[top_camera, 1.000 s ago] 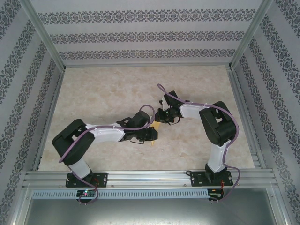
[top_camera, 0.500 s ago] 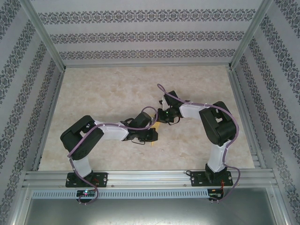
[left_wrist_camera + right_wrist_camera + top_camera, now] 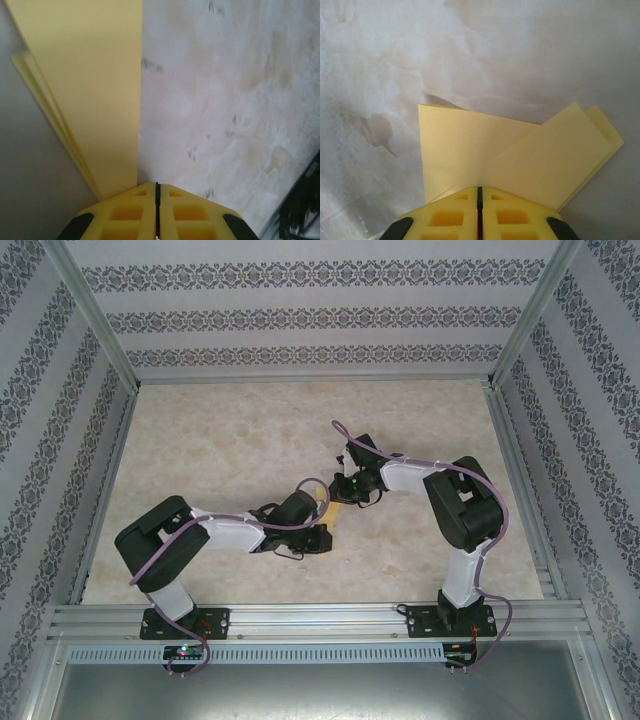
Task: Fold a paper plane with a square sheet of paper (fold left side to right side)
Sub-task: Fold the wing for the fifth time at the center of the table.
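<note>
Around the middle of the surface (image 3: pixel 230 440) lies my part-folded paper (image 3: pixel 470 145). It looks thin, light and springy, so I'd press along a layered edge. My right hand (image 3: pixel 480 189) is clenched and my left hand (image 3: pixel 156 186) slightly open, both empty, tips meeting it.

The left gripper (image 3: pixel 157 187) is sitting at the bottom edge with its jaws slightly open, while the folded paper (image 3: pixel 95 85) is running from its tip toward the upper left across the marbled table (image 3: pixel 230 100).
</note>
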Tool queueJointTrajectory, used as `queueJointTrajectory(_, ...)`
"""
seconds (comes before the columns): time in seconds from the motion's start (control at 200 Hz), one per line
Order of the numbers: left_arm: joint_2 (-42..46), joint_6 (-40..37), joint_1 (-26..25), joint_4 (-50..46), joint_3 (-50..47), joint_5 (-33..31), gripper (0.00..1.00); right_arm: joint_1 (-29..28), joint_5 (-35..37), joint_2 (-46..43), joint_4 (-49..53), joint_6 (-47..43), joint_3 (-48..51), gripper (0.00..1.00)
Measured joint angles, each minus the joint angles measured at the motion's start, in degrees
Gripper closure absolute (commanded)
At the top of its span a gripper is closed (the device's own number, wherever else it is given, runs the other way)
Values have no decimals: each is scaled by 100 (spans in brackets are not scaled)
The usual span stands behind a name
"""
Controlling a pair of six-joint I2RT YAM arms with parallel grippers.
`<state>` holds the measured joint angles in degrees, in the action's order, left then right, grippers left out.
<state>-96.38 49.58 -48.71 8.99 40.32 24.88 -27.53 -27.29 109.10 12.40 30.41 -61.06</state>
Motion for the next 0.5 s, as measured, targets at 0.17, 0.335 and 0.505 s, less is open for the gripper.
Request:
queueJointTrajectory(0.17,409,11,-74,-258,-179,168,90,15,138,24,15,-87,-103,90)
queueJointTrajectory(0.335,1451,-227,13,-372,-345,-37,90,149,439,-37,140,-229,-315,72)
queueJointTrajectory(0.505,2544,-597,358,-651,-345,-975,68,146,1003,-763,267,-365,-396,52)
